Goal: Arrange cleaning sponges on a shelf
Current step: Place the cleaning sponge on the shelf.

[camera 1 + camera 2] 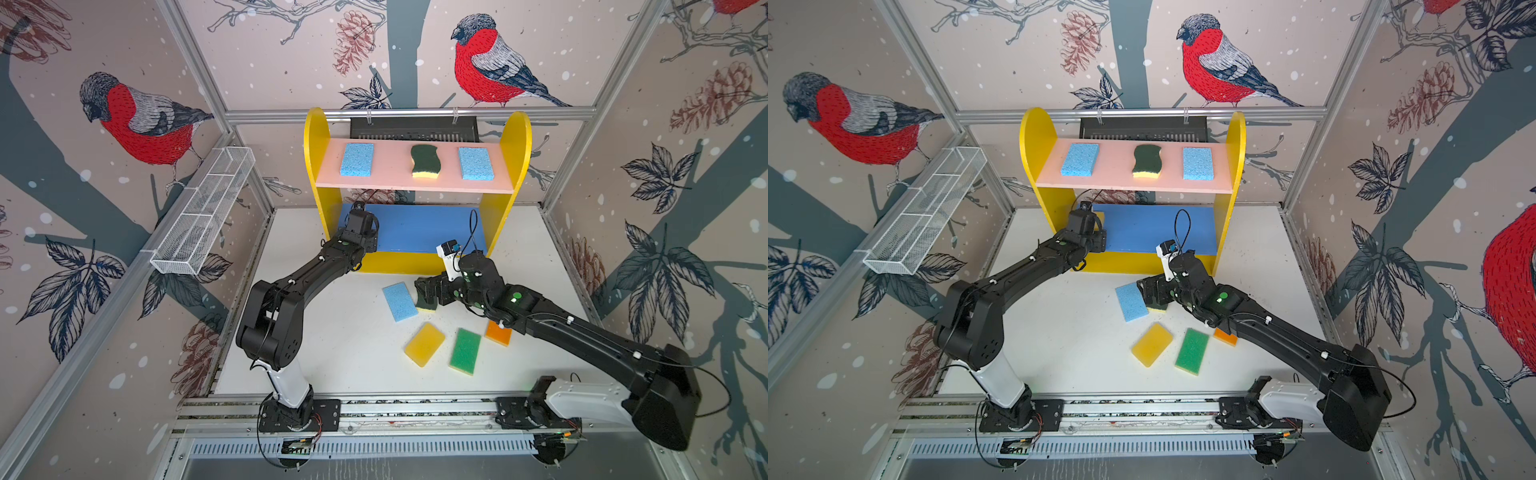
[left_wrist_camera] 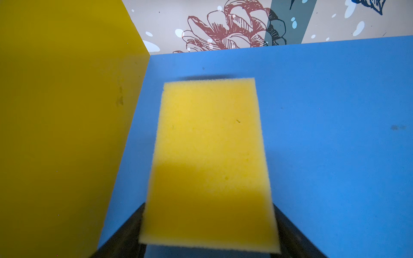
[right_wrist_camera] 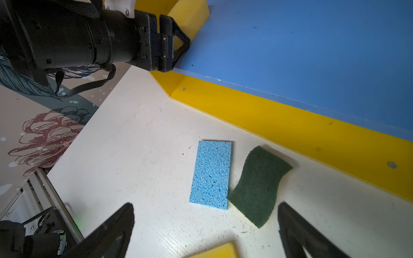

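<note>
Finds yellow sponge [image 2: 207, 156] over blue middle board [image 2: 324, 134] of shelf [image 1: 517, 141], flanked by left end effector [image 2: 209, 206]; cannot tell whether pinched or freed. Finds right end effector [image 3: 205, 205] spread above light blue sponge [image 3: 211, 174], just beside dark-green sponge [image 3: 259, 185], on table [image 3: 134, 145]. Risks catching both if closed off-centre.

The shelf [image 1: 316, 137] at twelve o'clock has yellow sides, a pink top board [image 1: 390, 168] and a blue middle board [image 1: 415, 228]. On the pink, two pitted light blue sponges [image 1: 357, 159] [image 1: 476, 163] flank a dark green, yellow-based sponge [image 1: 424, 160]. On the white table [image 1: 353, 340], toward five o'clock: yellow sponge [image 1: 424, 344], green sponge [image 1: 465, 351], orange sponge [image 1: 498, 334].
</note>
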Controlling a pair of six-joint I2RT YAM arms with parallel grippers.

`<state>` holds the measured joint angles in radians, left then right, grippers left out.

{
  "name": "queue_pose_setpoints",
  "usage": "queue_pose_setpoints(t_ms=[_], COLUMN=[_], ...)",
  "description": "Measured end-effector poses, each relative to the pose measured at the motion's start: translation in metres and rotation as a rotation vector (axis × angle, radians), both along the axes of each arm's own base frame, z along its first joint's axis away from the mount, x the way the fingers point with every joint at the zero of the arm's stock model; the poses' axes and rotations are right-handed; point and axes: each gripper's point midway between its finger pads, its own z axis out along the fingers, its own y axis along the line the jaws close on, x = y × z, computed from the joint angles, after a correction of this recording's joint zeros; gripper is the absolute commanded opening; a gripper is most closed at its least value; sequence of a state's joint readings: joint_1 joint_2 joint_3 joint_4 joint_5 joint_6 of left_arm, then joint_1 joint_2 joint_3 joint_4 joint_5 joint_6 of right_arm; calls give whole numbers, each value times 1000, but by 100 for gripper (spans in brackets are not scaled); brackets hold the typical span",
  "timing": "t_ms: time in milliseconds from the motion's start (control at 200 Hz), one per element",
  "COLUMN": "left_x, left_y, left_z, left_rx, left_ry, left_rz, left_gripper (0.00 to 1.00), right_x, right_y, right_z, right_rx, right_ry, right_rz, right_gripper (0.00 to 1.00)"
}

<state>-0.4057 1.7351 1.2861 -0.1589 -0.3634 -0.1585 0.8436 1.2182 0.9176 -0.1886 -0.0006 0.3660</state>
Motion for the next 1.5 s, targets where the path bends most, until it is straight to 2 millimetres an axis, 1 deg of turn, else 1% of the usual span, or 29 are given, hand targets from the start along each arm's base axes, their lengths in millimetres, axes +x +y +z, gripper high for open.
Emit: queue_pose_setpoints(t_ms=[205, 440, 885, 1001, 1226, 1421, 1501], left_x=[-2, -6, -18, -27, -49, -78, -92], left_y=[0, -1, 4, 7, 16, 20, 25], left_z=[0, 3, 32, 34, 40, 42, 43], left_rx=[1, -8, -28, -31, -51, -113, -128], left_ry=[4, 12, -40, -44, -56, -59, -71], left_rz=[-2, -15, -21, -21, -15, -34, -32], left_gripper=[77, 80, 82, 82, 82, 82, 83], right_x=[0, -2, -3, -4, -7, -12, -13], right_y=[0, -1, -4, -6, -11, -15, -16], right_z=[0, 2, 6, 5, -3, -9, -12], right_rx=[0, 5, 5, 4, -8, 0, -4], right_ry=[0, -4, -18, -20, -13, 8, 11], right_rz=[1, 2, -9, -11, -29, -60, -67], right_gripper=[100, 99, 100, 100, 99, 99, 100])
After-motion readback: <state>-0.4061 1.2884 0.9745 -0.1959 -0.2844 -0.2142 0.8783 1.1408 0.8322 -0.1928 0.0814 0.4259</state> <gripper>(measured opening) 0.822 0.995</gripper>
